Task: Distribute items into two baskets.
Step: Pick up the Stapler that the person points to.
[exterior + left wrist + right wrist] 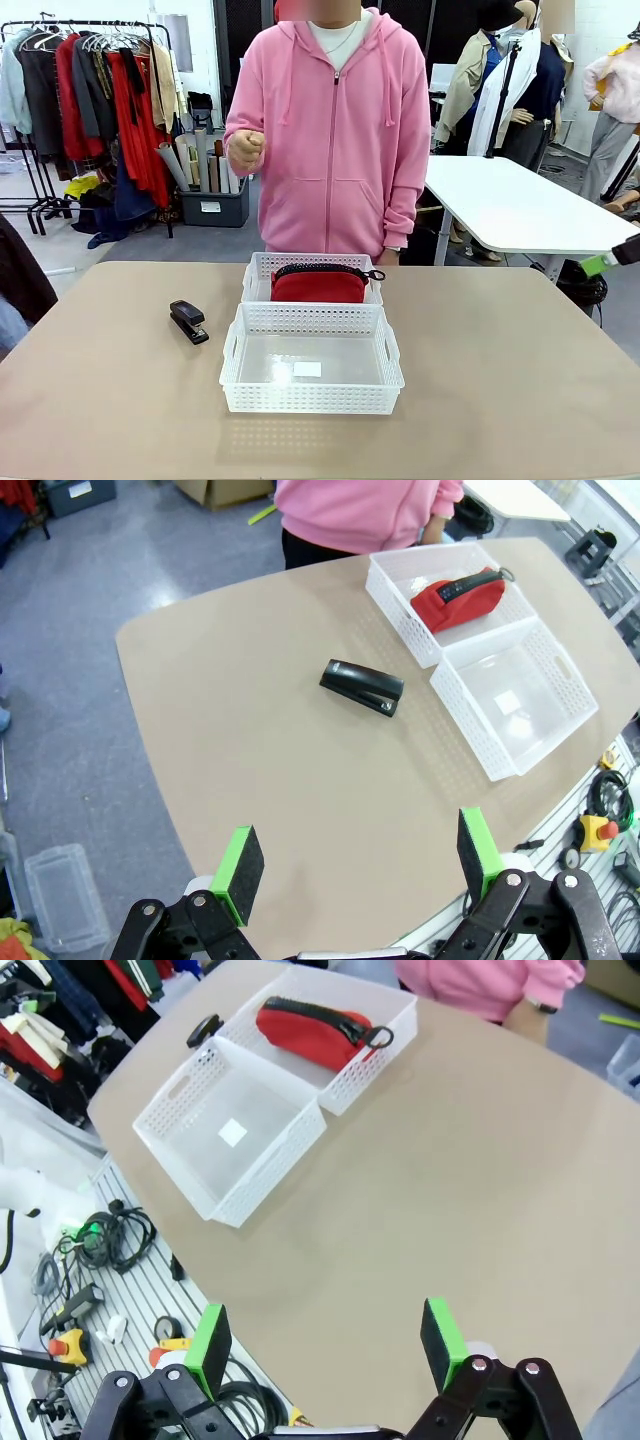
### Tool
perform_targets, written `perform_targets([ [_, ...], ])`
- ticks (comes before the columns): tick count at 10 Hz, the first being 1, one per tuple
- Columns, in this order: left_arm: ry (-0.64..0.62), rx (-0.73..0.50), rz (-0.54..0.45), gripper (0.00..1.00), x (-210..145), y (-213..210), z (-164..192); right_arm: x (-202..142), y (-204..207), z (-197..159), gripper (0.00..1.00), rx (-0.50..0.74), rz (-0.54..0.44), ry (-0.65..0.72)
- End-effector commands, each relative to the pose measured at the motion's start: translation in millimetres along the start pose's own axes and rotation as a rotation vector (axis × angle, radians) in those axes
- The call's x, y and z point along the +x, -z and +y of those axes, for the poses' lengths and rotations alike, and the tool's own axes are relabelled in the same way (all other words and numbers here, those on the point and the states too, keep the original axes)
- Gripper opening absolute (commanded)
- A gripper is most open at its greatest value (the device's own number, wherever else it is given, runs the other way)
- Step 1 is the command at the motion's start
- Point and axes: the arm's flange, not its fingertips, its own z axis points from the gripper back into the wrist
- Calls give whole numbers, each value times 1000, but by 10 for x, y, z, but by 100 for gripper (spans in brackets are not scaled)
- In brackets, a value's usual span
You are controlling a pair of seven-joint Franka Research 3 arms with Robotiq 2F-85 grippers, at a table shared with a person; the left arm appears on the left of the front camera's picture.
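The red zippered pouch point(318, 284) lies in the far white basket point(258, 272). In front of it, the nearer and larger basket point(310, 320) holds nothing but a small white label. The black stapler point(188, 320) rests on the table to the left of the baskets. High over the table's near left, my left gripper point(355, 870) stands open, well short of the stapler point(362, 686) and the pouch point(458, 597). My right gripper point(325, 1345) is open too, hovering above the near right table edge, away from both baskets point(230, 1130) and the pouch point(312, 1030). A green fingertip point(598, 264) shows at the right edge of the front view.
A person in a pink hoodie point(330, 130) stands at the far side with one fist raised. The tan table point(500, 380) has free room on both sides of the baskets. Cables and tools point(90, 1260) lie below the table's near edge.
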Motion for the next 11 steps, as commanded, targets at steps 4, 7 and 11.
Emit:
perform_targets([
  [4,2,-2,-3,100,-3,0,-2,111,57,-77,100,9,-28,-34],
  [7,2,-2,-3,100,-3,0,-2,86,37,-39,100,5,-3,-3],
  [11,2,-2,-3,100,-3,0,-2,86,37,-39,100,5,-3,-3],
])
